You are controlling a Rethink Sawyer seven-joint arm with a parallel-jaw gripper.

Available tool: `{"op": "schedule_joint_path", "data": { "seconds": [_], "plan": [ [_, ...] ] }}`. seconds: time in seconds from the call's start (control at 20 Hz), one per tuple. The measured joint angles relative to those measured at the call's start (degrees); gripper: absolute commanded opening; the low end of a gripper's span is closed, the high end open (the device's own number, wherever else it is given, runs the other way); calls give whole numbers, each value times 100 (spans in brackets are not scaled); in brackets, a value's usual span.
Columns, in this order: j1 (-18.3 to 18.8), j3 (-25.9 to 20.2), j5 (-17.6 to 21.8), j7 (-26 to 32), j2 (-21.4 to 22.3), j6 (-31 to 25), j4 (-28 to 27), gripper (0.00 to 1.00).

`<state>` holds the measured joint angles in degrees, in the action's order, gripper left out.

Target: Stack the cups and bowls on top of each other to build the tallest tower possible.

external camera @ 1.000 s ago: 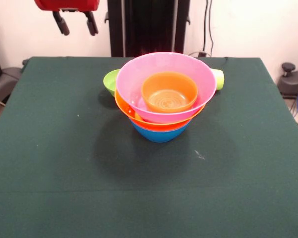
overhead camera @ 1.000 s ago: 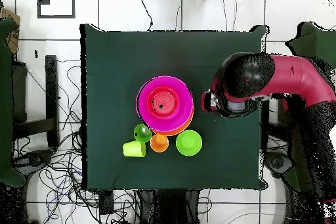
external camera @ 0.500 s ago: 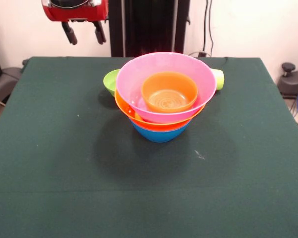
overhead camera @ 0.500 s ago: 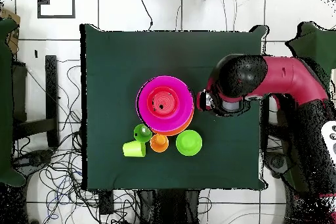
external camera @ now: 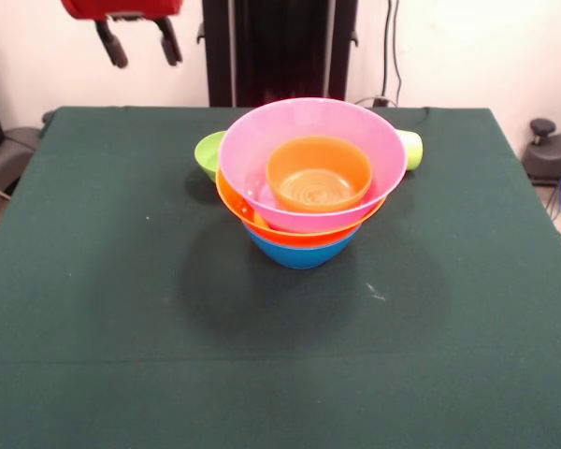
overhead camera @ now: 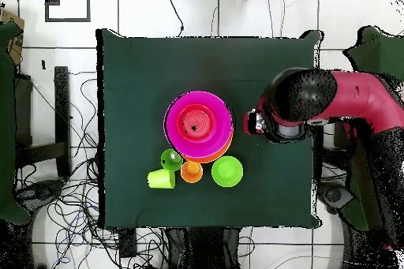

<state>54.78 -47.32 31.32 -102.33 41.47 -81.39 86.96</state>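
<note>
My arm [overhead camera: 347, 108] reaches over the green table [overhead camera: 142, 69], its head beside the tower [overhead camera: 199, 126], apart from it. Below the tower lie a green cup [overhead camera: 171, 159], lime-yellow cup [overhead camera: 161, 178], orange cup [overhead camera: 191, 171] and green bowl [overhead camera: 226, 171], close together.

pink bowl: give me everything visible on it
The pink bowl is a large, round, glossy one that looks like translucent plastic. It sits upright, mouth up, nested in the yellow-orange bowl, which rests in a blue bowl. A small orange bowl sits inside it, upright. The pile stands near the middle of the green table. No damage shows. Nothing else touches the bowl; the gripper hangs well off to one side.
</note>
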Motion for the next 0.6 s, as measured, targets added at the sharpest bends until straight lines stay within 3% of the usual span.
{"op": "schedule_joint_path", "data": {
  "seconds": [0.6],
  "plan": [
    [863,-449,-141,257,557,0,349,100]
  ]
}}
